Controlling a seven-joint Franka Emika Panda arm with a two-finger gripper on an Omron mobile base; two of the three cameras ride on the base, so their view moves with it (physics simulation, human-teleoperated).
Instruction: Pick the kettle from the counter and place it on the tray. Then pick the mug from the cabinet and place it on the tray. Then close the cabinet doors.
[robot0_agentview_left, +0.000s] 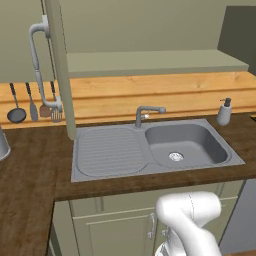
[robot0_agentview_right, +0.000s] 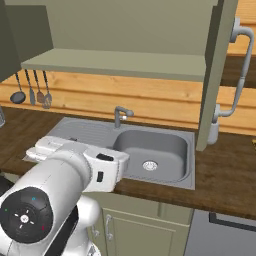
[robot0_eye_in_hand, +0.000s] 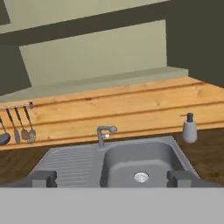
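The gripper stood open and empty low in frame over the sink; a grey object at the left edge was cut off, the cabinet shelf bare.

The long dark brown wood-grain surface ran below the orange-wood panelling, with a grey steel sink set into it. Above it hung the sage-green wall cabinet, standing open, its plain pale green inner shelf bare. Its tall sage-green panelled doors stood swung outward, each carrying a long pale grey curved bar handle.
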